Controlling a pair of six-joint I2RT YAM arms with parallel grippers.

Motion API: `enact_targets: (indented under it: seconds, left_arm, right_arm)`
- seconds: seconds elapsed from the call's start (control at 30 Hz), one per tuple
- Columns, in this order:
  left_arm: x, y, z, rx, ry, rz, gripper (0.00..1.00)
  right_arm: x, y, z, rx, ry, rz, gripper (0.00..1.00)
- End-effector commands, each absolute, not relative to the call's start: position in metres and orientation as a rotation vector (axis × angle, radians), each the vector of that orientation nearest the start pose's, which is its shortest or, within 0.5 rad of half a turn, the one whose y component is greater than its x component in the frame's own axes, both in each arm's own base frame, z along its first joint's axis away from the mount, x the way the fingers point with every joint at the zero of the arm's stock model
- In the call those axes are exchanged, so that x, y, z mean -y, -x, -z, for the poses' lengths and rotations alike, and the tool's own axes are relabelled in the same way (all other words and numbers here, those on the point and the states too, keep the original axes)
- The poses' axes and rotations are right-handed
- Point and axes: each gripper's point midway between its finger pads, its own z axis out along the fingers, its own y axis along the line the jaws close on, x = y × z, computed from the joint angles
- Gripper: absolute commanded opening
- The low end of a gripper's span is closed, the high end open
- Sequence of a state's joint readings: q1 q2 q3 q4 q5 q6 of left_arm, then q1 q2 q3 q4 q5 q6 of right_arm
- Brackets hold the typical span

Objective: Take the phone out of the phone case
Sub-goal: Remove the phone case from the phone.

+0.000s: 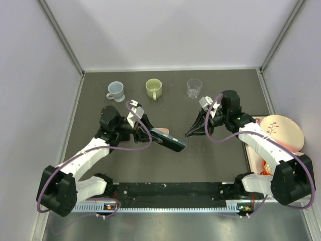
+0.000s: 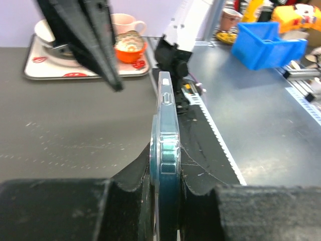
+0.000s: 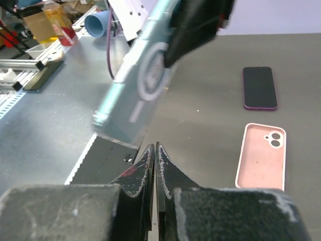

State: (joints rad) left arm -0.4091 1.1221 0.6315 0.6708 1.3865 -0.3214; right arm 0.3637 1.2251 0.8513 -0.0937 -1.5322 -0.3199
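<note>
My left gripper [image 1: 153, 134] is shut on a teal phone in a clear case [image 1: 170, 141] and holds it above the table. The left wrist view shows the phone edge-on [image 2: 165, 145] between my left gripper's jaws [image 2: 165, 181]. My right gripper [image 1: 190, 133] is shut and empty, its tip just right of the phone's free end. In the right wrist view, my right gripper [image 3: 156, 150] sits just below the cased phone [image 3: 135, 95], not touching it. The right gripper's fingers [image 2: 85, 35] show at the upper left of the left wrist view.
A dark phone [image 3: 259, 88] and an empty pink case [image 3: 262, 156] lie on the table. A blue-grey mug [image 1: 116, 91], a green mug [image 1: 154, 88] and a clear glass [image 1: 194, 88] stand at the back. A peach plate [image 1: 281, 131] sits on a tray at the right.
</note>
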Motion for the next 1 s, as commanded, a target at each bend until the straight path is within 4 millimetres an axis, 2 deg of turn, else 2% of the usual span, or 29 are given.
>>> enact_targets:
  seconds: [0.0,0.17,0.2,0.23,0.3,0.47,0.67,0.97]
  left_arm:
    - [0.261,-0.136,-0.284,-1.021,-1.432,1.503,0.0]
    - [0.265,-0.15,-0.286,-1.057,-1.355,1.462,0.0]
    - [0.266,-0.155,-0.287,-1.064,-1.335,1.444,0.0]
    - [0.267,-0.165,-0.286,-1.09,-1.292,1.413,0.0]
    - [0.265,-0.174,-0.286,-1.118,-1.256,1.385,0.0]
    - [0.266,-0.195,-0.279,-1.182,-1.192,1.316,0.0]
    - [0.268,-0.217,-0.271,-1.239,-1.13,1.234,0.0]
    - [0.268,-0.221,-0.268,-1.255,-1.119,1.222,0.0]
  right_arm:
    - [-0.256,-0.187,-0.249,-1.156,1.405,-1.416,0.0]
    - [-0.257,-0.194,-0.257,-1.162,1.36,-1.34,0.0]
    - [-0.257,-0.199,-0.261,-1.105,1.39,-1.261,0.13]
    - [-0.254,-0.192,-0.248,-1.192,1.394,-1.284,0.22]
    - [-0.25,-0.197,-0.246,-1.171,1.443,-1.164,0.38]
    - [-0.246,-0.195,-0.248,-1.186,1.447,-1.11,0.43]
    - [-0.247,-0.196,-0.245,-1.204,1.45,-1.107,0.44]
    - [-0.25,-0.196,-0.244,-1.216,1.449,-1.136,0.43]
